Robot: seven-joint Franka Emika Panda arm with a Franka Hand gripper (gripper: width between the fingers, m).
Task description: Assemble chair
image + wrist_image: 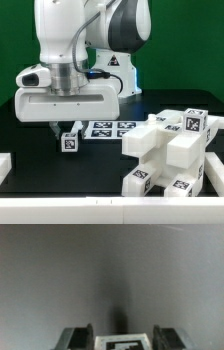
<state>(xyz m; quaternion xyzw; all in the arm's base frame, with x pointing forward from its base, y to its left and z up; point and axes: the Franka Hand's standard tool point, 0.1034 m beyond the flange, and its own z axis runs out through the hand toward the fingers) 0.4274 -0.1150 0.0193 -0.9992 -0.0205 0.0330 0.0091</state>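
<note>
Chair structure: a blocky white plastic chair assembly [172,152] of chunky panels and blocks joined together, standing on the black table [35,140] toward the exterior view's right, nearest the camera.
Its tags: small black-and-white square tags show on several faces, on the upper blocks and on the lower front faces.
Loose part: a small chunky white plastic block with a square tag [69,141] sits under the arm, toward the exterior view's left, well apart from the assembly.
Same part up close: in the wrist view the tagged white block [121,342] lies between the two fingers, its tag face toward the camera.
Gripper: the white two-finger gripper [67,128] points straight down over the small block; its dark fingers [80,335] stand on either side of the block, and whether they press on it or stand slightly off cannot be told.
Marker board: a thin flat white marker board [110,128] with printed tags lies on the table behind the small block, just beside it.
Edge pieces: a white strip [60,210] runs along the near edge of the table.
</note>
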